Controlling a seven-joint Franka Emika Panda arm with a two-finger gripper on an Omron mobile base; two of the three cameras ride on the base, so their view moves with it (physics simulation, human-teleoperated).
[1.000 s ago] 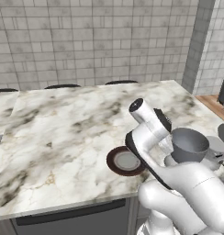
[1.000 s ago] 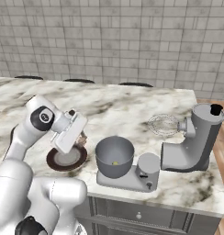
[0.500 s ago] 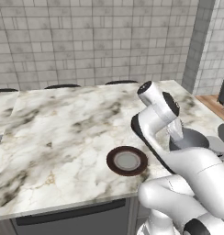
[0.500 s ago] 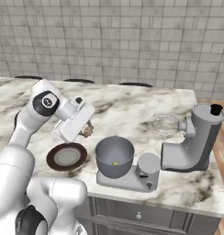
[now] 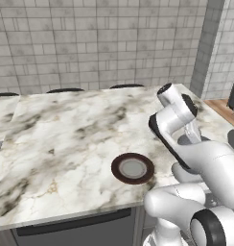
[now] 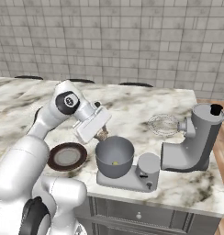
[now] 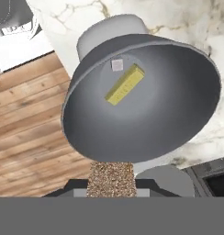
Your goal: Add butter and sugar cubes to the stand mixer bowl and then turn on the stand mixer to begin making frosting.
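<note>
Closest to me in the hand view, my gripper is clamped part-way on the sugar cube, a speckled brown block, held above the stand mixer bowl. Further down, the butter lies on the bowl's floor. Beyond, on the counter, the stand mixer has its head tilted back. I judge the risk is releasing near the rim, so the cube bounces out.

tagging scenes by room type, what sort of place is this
Most likely a home kitchen, rendered: a marble counter beneath a grey tiled wall, with a stand mixer and its stand mixer bowl on top.
</note>
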